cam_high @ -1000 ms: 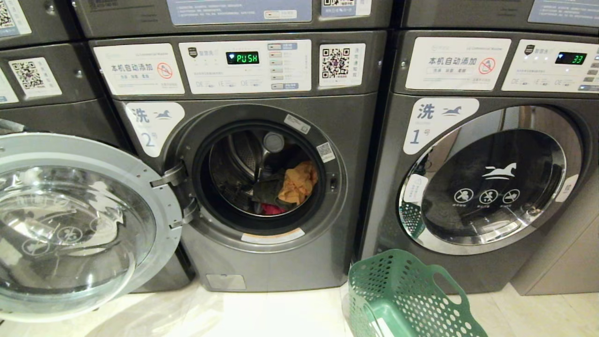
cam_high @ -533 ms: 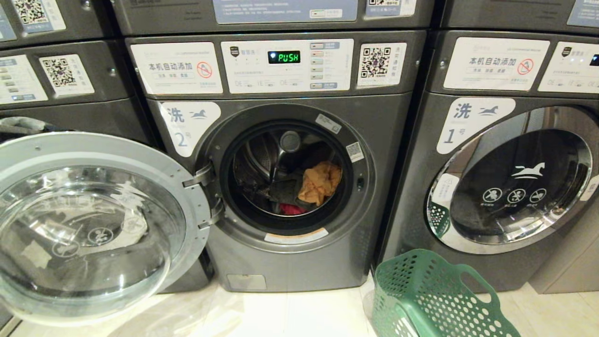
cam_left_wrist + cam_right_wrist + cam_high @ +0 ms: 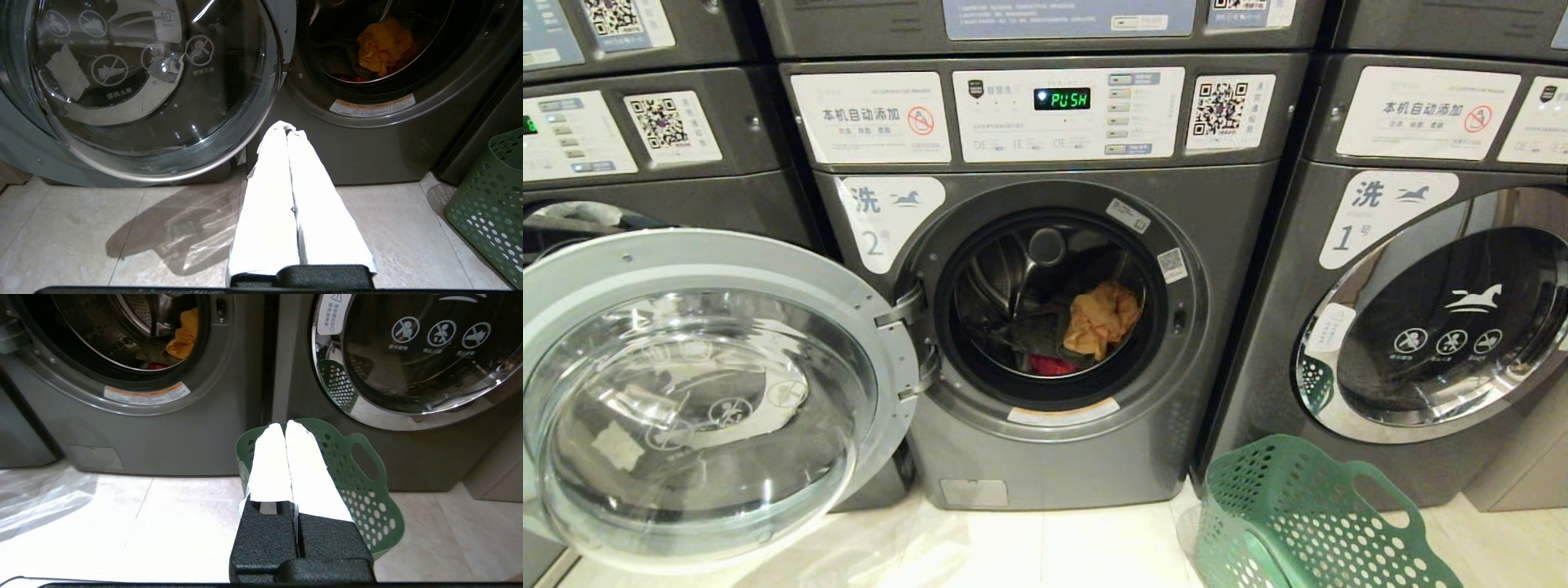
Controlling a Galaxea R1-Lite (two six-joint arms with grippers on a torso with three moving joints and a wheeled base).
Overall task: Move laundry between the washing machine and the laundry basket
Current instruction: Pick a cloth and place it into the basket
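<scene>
- Pale tiled floor (image 3: 1045,547) fronts my row of grey metal machines.
- My left gripper (image 3: 289,131): white-wrapped fingers pressed together, empty, low before the washing machine (image 3: 1062,327).
- My right gripper (image 3: 284,424): likewise closed, empty, above the perforated green plastic laundry basket (image 3: 1307,523).
- Crumpled orange cloth (image 3: 1101,317) lies inside the ribbed steel drum; the round glass door (image 3: 703,400) stands open.
</scene>
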